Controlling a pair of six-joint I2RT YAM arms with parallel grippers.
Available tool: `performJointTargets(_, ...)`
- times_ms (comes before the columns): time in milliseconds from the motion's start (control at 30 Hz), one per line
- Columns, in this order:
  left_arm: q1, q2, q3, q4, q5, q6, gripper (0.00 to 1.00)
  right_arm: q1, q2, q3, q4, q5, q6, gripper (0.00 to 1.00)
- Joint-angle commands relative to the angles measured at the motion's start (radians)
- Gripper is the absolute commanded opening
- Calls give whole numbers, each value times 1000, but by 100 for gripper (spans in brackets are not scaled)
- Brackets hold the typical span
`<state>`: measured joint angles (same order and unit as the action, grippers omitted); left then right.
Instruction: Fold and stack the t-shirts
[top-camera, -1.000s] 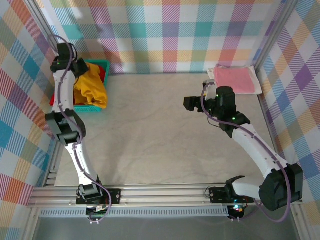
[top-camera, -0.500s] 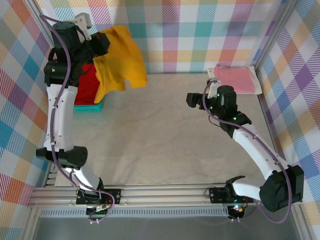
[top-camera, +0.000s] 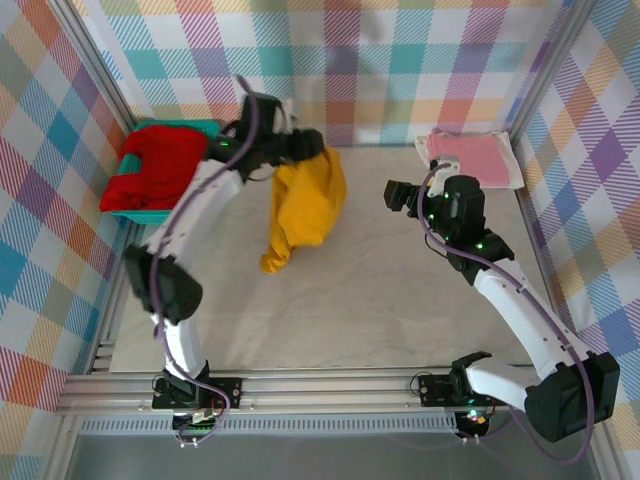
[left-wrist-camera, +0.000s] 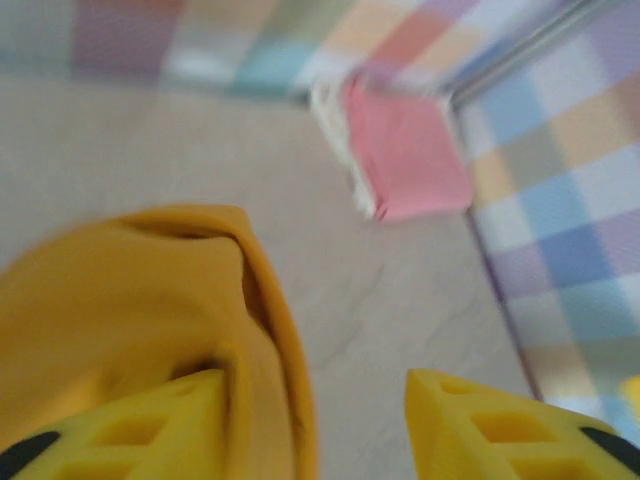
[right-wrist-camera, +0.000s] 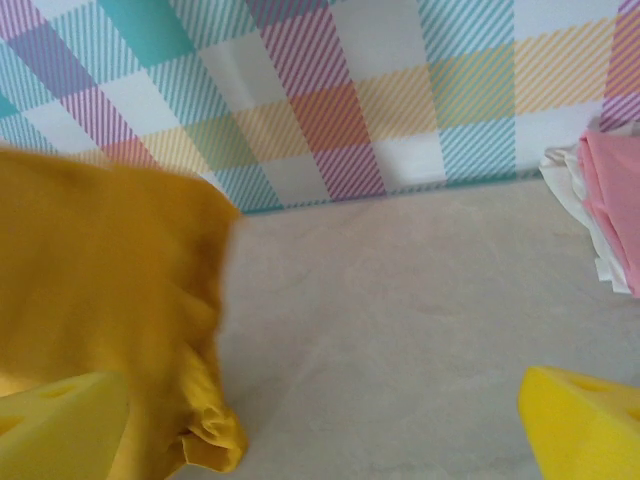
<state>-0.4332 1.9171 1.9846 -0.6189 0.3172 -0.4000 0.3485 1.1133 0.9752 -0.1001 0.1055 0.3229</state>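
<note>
The mustard-yellow t-shirt (top-camera: 305, 205) hangs bunched from my left gripper (top-camera: 318, 150) down to the table at the back middle. In the left wrist view the left gripper (left-wrist-camera: 312, 385) is open, and the yellow cloth (left-wrist-camera: 120, 300) lies against its left finger only. My right gripper (top-camera: 398, 195) is open and faces the shirt from the right, apart from it. In the right wrist view, bare table lies between the right gripper's (right-wrist-camera: 315, 400) fingers, with the yellow shirt (right-wrist-camera: 100, 280) at the left. A folded pink t-shirt (top-camera: 475, 158) lies at the back right. A red t-shirt (top-camera: 155, 165) fills the basket.
The teal plastic basket (top-camera: 200, 127) stands in the back left corner against the checked walls. The folded pink shirt (left-wrist-camera: 405, 150) rests on white cloth by the metal corner post (top-camera: 545, 75). Aluminium rails (top-camera: 330, 388) run along the near edge.
My left arm has swung from the basket to the back middle, carrying the yellow shirt along, and its jaws have come apart. The red shirt now shows in the basket. The right arm barely moved.
</note>
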Motion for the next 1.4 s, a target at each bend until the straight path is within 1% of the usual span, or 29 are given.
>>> performJointTargets(0,2,-12,-108,14,-23,-34,53,6,22,-17,-31,-9,14,100)
performJointTargets(67,2,-87,-234,62,-102,-30,57,4,48,-24,-30,-74,-3,99)
performJointTargets(133,1,-172,-372,103,-151,-20,58,6,90,-21,-37,-190,-8,97)
performJointTargets(200,-1,-228,-476,98,-173,-7,58,8,141,-20,-39,-308,6,94)
performJointTargets(233,-1,-252,-535,98,-166,0,57,14,170,-19,-44,-354,14,92)
performJointTargets(267,-5,-268,-584,106,-157,3,57,20,191,-21,-56,-372,17,91)
performJointTargets(333,-19,-283,-680,145,-101,10,58,31,223,-35,-80,-366,28,90)
performJointTargets(400,-54,-262,-737,190,-54,2,58,33,224,-81,-79,-316,46,89)
performJointTargets(500,-132,-194,-746,254,-29,-12,58,27,243,-102,-149,-189,89,90)
performJointTargets(533,-154,-167,-742,282,-18,-18,58,18,254,-100,-176,-180,100,90)
performJointTargets(600,-203,-100,-713,315,-6,-30,58,-14,281,-100,-212,-200,135,90)
performJointTargets(667,-238,-40,-689,332,-8,-30,58,-40,305,-108,-211,-238,155,89)
performJointTargets(700,-248,-14,-683,359,-14,-33,58,-44,316,-109,-217,-237,160,88)
performJointTargets(800,-256,40,-688,406,-37,-50,58,-48,345,-119,-219,-234,167,86)
performJointTargets(933,-254,75,-689,406,-125,-28,56,-72,397,-135,-194,-292,177,83)
performJointTargets(1000,-246,98,-685,415,-139,-25,54,-75,423,-142,-164,-330,173,78)
performJointTargets(1133,-233,117,-675,427,-166,-31,54,-75,485,-127,-143,-399,171,71)
performJointTargets(1200,-227,115,-672,442,-167,-29,53,-75,502,-138,-84,-447,180,65)
performJointTargets(1300,-217,98,-674,450,-179,-29,51,-72,531,-128,-37,-481,202,57)
performJointTargets(1367,-213,71,-686,458,-194,-34,51,-70,563,-108,-28,-492,208,48)
